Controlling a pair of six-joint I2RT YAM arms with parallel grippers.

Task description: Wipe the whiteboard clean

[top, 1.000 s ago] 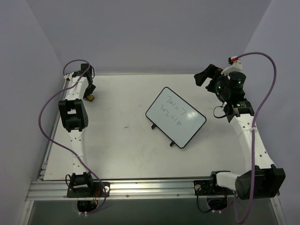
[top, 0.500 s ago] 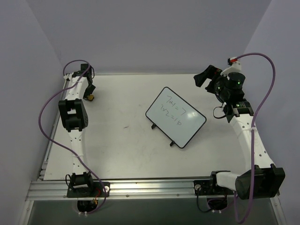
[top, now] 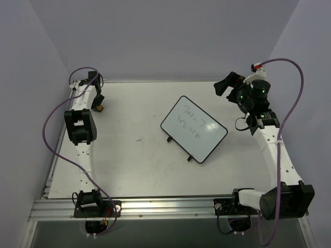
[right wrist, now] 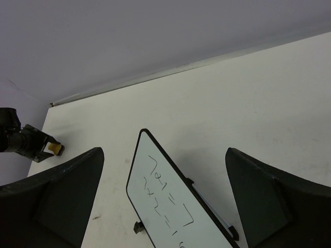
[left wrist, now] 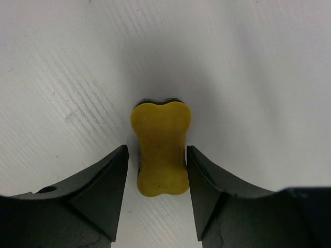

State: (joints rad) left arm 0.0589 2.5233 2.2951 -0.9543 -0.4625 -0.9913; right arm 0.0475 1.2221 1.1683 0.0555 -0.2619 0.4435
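We start from the flat white table [top: 129, 170]. The small rectangular whiteboard with rounded corners and a thin black frame [top: 194, 128] stands propped at a tilt near its middle, turned at an angle, with its black clips on the near-left edge.

The right gripper [top: 222, 85] hangs raised over the far right of the table. Its black fingers are spread wide with nothing between them, and its camera looks down the board's length.

The left gripper [left wrist: 158, 150] is down at the far left corner of the table, well apart from the board. Its jaws are partly spread to either side of the little yellow bone-shaped eraser with a dark pad beneath [left wrist: 161, 129]. A sliver of table shows on the left side, so we judge that the eraser is flanked but not gripped.

We judge the step in hand to be picking up the eraser. To do it well, we should close squarely on the narrow waist, where the wider ends will stop it from slipping. We should also centre the jaws first, so that neither finger shoves the eraser aside. The pad must face down for the carry.

The dark handwriting [top: 190, 124] covers the board's middle in two short lines, so we would plan strokes across both. The light board may skid under the strokes, so the free gripper could pin a corner.
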